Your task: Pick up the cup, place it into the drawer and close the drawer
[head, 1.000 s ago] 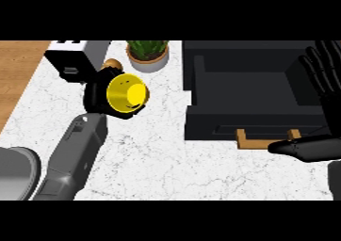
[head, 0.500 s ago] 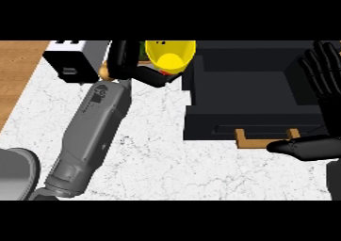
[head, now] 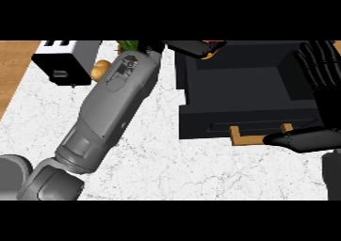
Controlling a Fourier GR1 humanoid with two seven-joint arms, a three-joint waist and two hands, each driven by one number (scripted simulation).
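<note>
At the top edge of the frame, just above the back wall of the drawer [head: 236, 94], my left hand [head: 189, 47] sits with its black fingers curled round the cup [head: 210, 54]. My hand hides nearly all of the cup; only a sliver of red and yellow-orange peeks out on the right side of my fingers, over the drawer's rear rim. My left forearm [head: 110, 113] runs as a long grey diagonal from the lower left corner up to that hand, crossing the white marbled surface [head: 201, 169]. The drawer stands open, a dark box right of centre, its hollow facing up and its wooden handle [head: 260, 137] at the lower front. My right hand [head: 326, 84] is at the right edge of the frame, open, its fingers straight and pointing up alongside the drawer's right wall, its thumb stretched leftward across the right part of the handle; whether the thumb touches the drawer front I cannot tell. In the upper left stands a black and white box [head: 65, 61] on the surface, and tucked between it and my forearm is a small round tan thing [head: 99, 69] that I cannot make out further. A bit of green plant [head: 129, 45] shows at the top, just left of my wrist. Along the left edge, beyond the surface, lies a strip of wood boards [head: 6, 70].
</note>
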